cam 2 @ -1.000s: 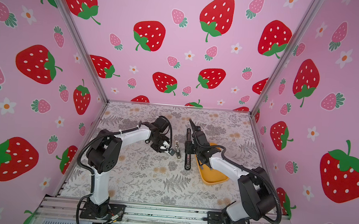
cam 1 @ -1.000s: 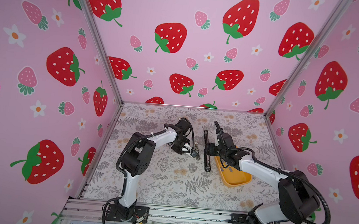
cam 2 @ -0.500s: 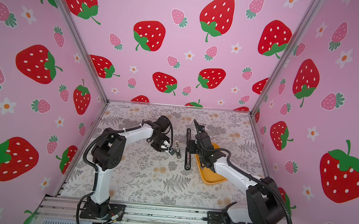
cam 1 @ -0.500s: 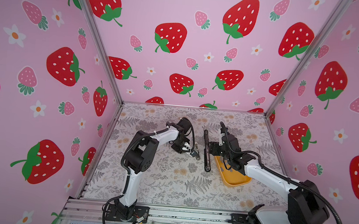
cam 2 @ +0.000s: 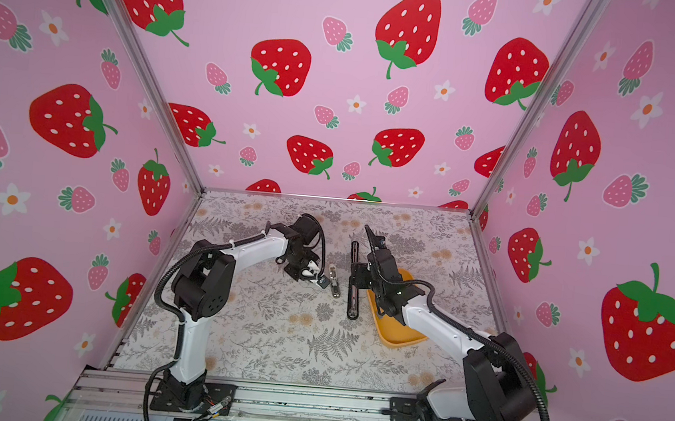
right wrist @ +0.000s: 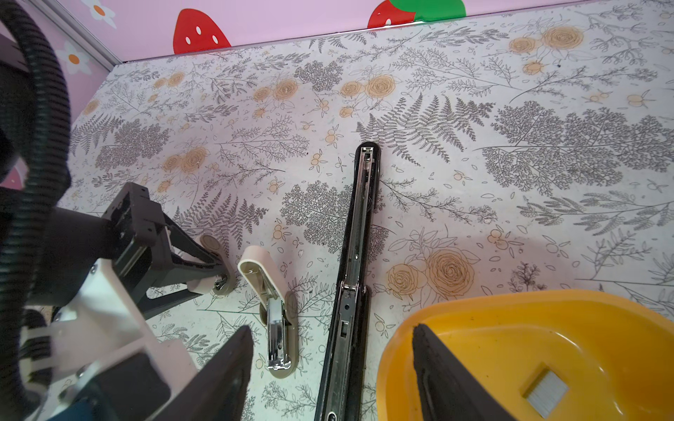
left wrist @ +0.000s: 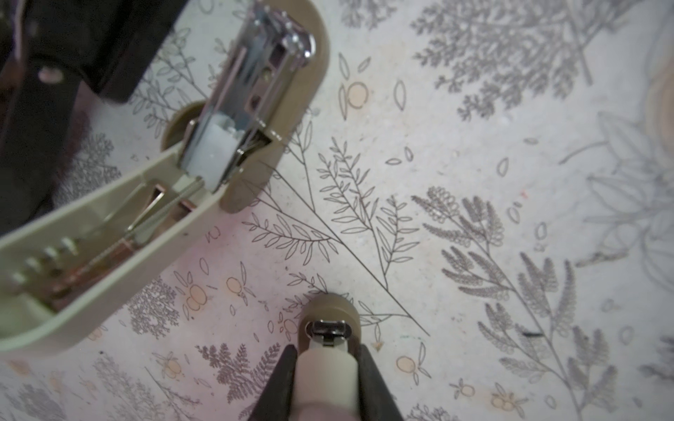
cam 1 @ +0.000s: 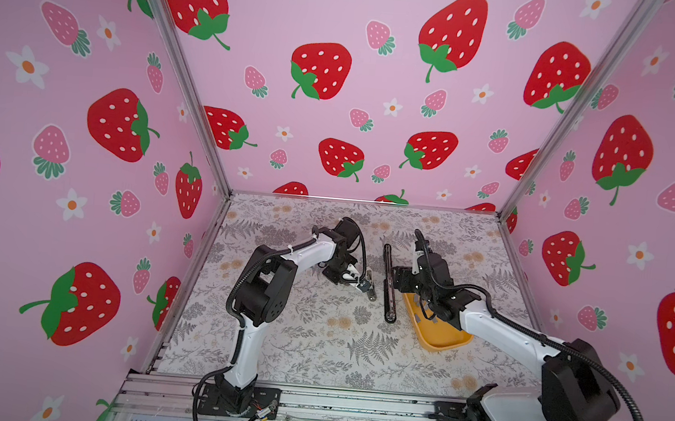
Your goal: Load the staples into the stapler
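Since a second ago: right arm [cam 1: 504,338] stretched out, its elbow swung towards the near right corner of the bench [cam 1: 316,343]; left pincer [left wrist: 326,355] gone from part-open to clamped.

1. Left pincer: jaws together on the closed small stapler [left wrist: 326,368], gripping its whitish top from both sides at one end. Beige base flat on the bench, near the middle, a little to the left.

2. Open small stapler [right wrist: 271,313]: just beside item 1 but apart from it, between it and the long black stapler [right wrist: 359,237]. Whitish lid swung back, metal magazine exposed on a beige base.

3. Long black stapler: opened out flat, lying far-to-near across the middle of the bench, metal channel upward.

4. Yellow tray [right wrist: 547,328]: on the right half of the bench, its rim close beside the near half of the black stapler.

5. Staples [right wrist: 545,392]: several short grey strips, lying loose on the tray floor, near but apart from the right pincer's finger.

6. Right pincer [right wrist: 332,330]: jaws wide apart, one finger over the tray, the other beyond the black stapler next to the open small stapler. Contact with anything below cannot be told.
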